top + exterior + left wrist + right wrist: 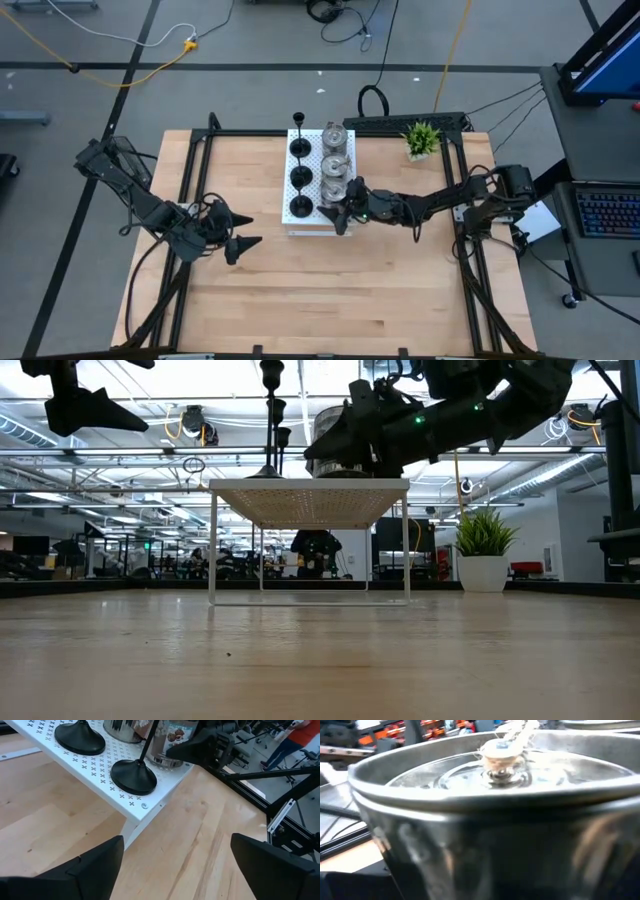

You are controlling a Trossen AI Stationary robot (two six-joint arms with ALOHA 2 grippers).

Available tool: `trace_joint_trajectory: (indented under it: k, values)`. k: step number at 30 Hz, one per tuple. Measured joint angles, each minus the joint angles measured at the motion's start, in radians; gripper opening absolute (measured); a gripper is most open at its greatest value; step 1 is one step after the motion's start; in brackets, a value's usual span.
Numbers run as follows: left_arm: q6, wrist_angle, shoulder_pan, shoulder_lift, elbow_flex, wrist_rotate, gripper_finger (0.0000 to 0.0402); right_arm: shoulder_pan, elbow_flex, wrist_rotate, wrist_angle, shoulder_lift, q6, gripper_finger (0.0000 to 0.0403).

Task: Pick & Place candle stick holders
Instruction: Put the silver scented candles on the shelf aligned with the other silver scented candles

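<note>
Right gripper (pixel 342 212) is reaching the nearest silver holder (pixel 334 188); jaws open. Centre on it, avoiding neighbours. Left gripper (pixel 246 231) is hanging open.

A pale wooden worktop (pixel 330 290) carries a white perforated board (pixel 310 222), raised on thin legs near the far middle. Three black holders (pixel 301 178) and three silver holders (pixel 336 163) stand in two rows on it. A small green potted plant (pixel 421 139) sits at the far right edge.
</note>
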State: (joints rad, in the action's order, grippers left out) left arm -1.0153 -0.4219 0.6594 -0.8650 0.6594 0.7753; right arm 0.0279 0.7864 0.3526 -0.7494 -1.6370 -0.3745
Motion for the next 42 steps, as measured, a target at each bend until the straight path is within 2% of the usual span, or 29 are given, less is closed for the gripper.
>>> trace_joint_trajectory:
  k: [3, 8, 13, 25, 35, 42]
  values:
    - [0.0, 0.0, 0.0, 0.0, 0.0, 0.0, 0.0367, -0.01, 0.0, -0.066, 0.0, 0.0, 0.012, 0.0366]
    - [0.001, 0.0, 0.0, 0.0, 0.0, 0.0, 0.0375, -0.009, 0.0, -0.067, 0.005, 0.0, 0.047, 0.0371]
    - [0.007, 0.0, 0.0, 0.0, 0.0, -0.001, 0.0382, -0.009, 0.0, -0.068, 0.007, 0.0, 0.067, 0.0397]
    - [0.01, 0.0, 0.0, 0.0, 0.0, -0.018, 0.0374, -0.009, 0.0, -0.042, 0.032, 0.006, 0.111, 0.0399]
    - [0.017, -0.001, 0.0, 0.0, 0.0, -0.019, 0.0385, -0.009, 0.0, -0.043, 0.034, 0.012, 0.129, 0.04]
    - [0.02, -0.001, 0.0, 0.0, 0.0, -0.019, 0.0372, -0.009, -0.001, -0.043, 0.078, 0.07, 0.158, 0.04]
